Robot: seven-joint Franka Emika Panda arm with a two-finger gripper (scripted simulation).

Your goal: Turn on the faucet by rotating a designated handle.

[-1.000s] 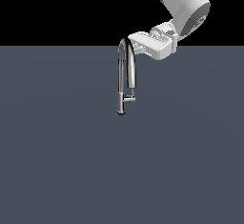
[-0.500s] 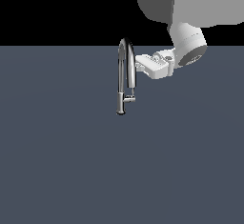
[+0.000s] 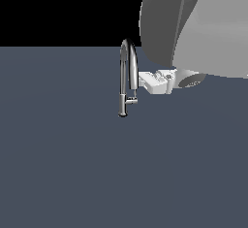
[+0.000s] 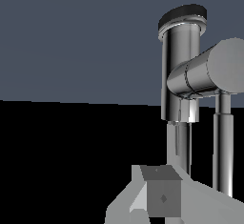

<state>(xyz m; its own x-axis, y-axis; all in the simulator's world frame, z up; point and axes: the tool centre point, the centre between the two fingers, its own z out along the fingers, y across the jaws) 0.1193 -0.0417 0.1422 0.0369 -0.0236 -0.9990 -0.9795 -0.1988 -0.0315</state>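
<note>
The faucet (image 3: 124, 79) is a slim chrome gooseneck standing on the dark grey surface, with its arched spout on top. The handle (image 3: 131, 101) is a short chrome stub jutting from the lower stem toward the exterior view's right. My gripper (image 3: 141, 80) is the white hand just to the exterior view's right of the spout. It is above the handle and not touching it. In the wrist view the stem (image 4: 178, 70) and the handle (image 4: 209, 73) loom close beyond my gripper (image 4: 159, 189). Its fingers look pressed together and hold nothing.
The large white arm link (image 3: 198, 25) fills the exterior view's upper right and hides what is behind it. The dark grey surface (image 3: 72, 164) stretches around the faucet, and no other objects show on it.
The hand has come down beside the spout, from level with the arch top to mid-height. The arm link has swung in and now looks much bigger. The faucet and handle have not moved.
</note>
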